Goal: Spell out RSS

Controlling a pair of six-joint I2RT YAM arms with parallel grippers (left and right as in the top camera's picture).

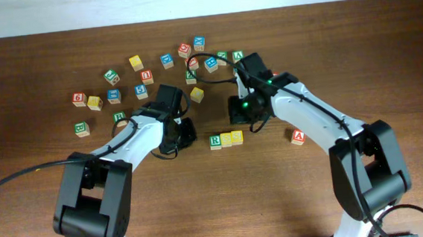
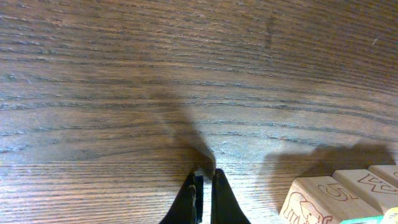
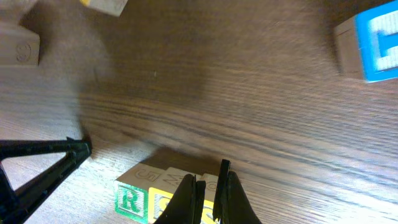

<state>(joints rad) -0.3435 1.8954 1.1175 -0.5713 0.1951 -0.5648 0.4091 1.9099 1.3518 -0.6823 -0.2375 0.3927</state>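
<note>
R block [image 1: 215, 141], green-faced, lies at the left end of a short row on the table [image 1: 277, 196], in the middle of the near half. A first yellow block [image 1: 226, 139] touches it on the right, and a second yellow block [image 1: 237, 137] touches that one. From overhead the yellow letters both read S. Level with the row, well off to the right, a red A block [image 1: 297, 136] lies alone.

The left gripper [image 1: 185, 131] hangs just beside the row, on its left. Its jaws are pressed together and pinch nothing.

A little farther back, the right gripper [image 1: 241, 115] stands above the row's right end. Its jaws are pressed together and empty.

Beyond both arms, loose blocks [image 1: 166, 60] lie scattered across the far half of the table.
</note>
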